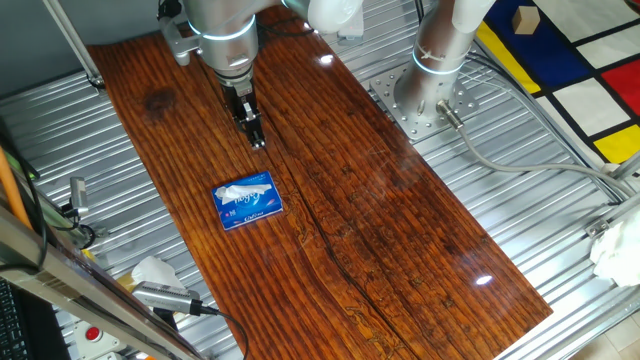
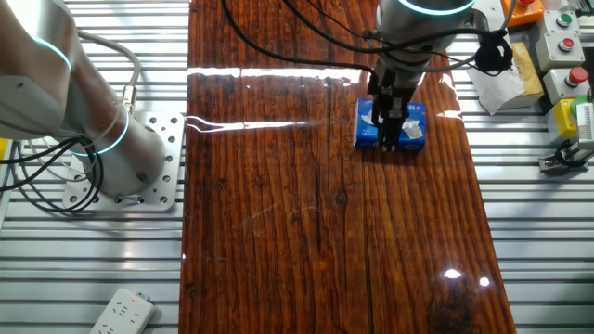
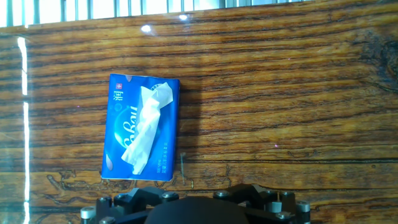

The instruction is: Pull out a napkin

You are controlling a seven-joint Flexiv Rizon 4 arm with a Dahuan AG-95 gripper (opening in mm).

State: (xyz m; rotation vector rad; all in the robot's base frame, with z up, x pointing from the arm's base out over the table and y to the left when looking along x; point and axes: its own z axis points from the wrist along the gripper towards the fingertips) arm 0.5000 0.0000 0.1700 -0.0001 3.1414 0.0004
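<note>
A small blue tissue pack lies flat on the wooden table. The napkin, a thin twisted white sheet, sticks out of its top slot and lies along the pack. In the hand view the pack is left of centre with the napkin on it. My gripper hangs above the table, beyond the pack and apart from it, empty, fingers wide apart. In the other fixed view the gripper stands in front of the pack and hides part of it. Only the gripper's dark housing shows in the hand view.
A rounded white paper wad and a grey tool lie off the table's near left corner. The arm's base is bolted beside the table. Button boxes and white paper sit past the pack's side.
</note>
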